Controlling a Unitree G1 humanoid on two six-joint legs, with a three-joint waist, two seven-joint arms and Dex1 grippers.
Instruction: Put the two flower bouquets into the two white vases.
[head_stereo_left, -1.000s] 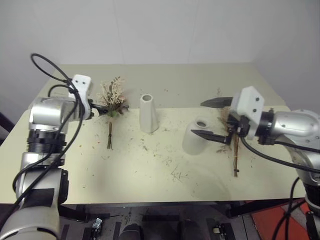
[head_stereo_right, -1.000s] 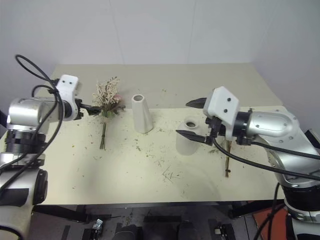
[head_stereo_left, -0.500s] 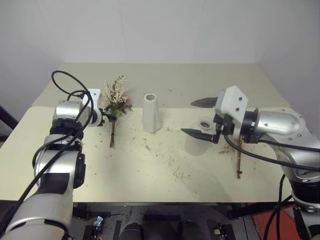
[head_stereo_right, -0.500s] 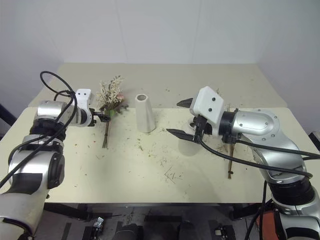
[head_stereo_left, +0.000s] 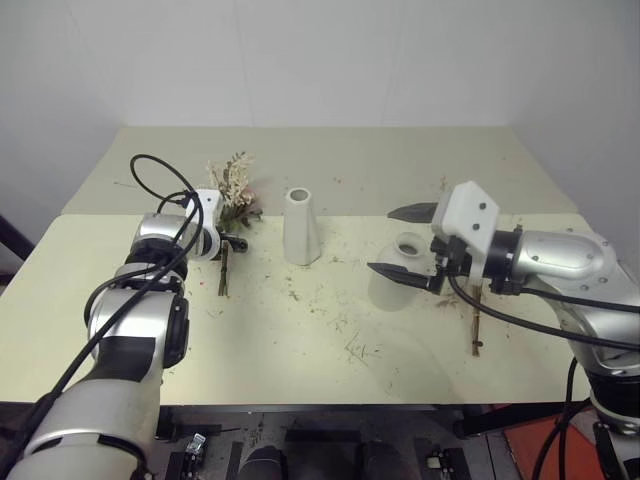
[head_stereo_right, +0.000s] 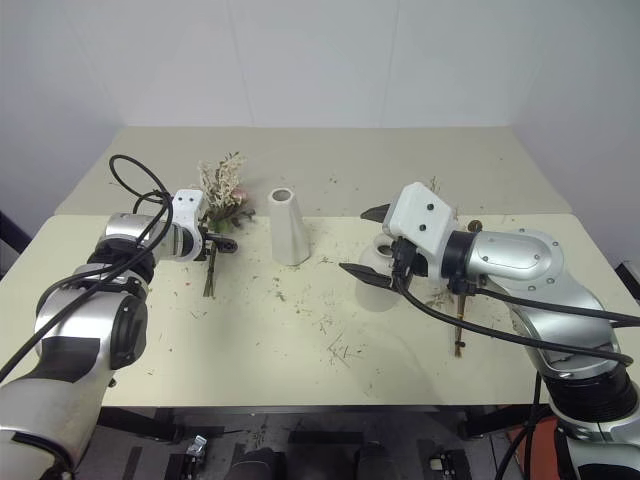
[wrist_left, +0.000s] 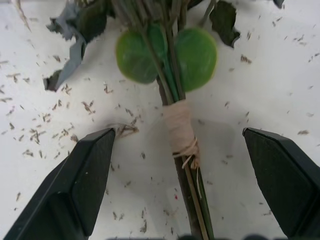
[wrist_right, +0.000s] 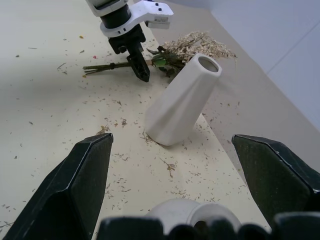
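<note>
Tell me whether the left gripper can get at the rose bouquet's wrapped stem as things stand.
Probably yes. The left gripper has its jaws open on either side of the rose bouquet, whose stem lies flat on the table with nothing between them.

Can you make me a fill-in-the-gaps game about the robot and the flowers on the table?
1. The left pincer is open on either side of the rose bouquet's ____.
2. Both vases are the colour ____.
3. The tall vase stands ____ on the table.
4. The right pincer hangs over the ____ vase.

Missing words: stems; white; upright; short
</note>
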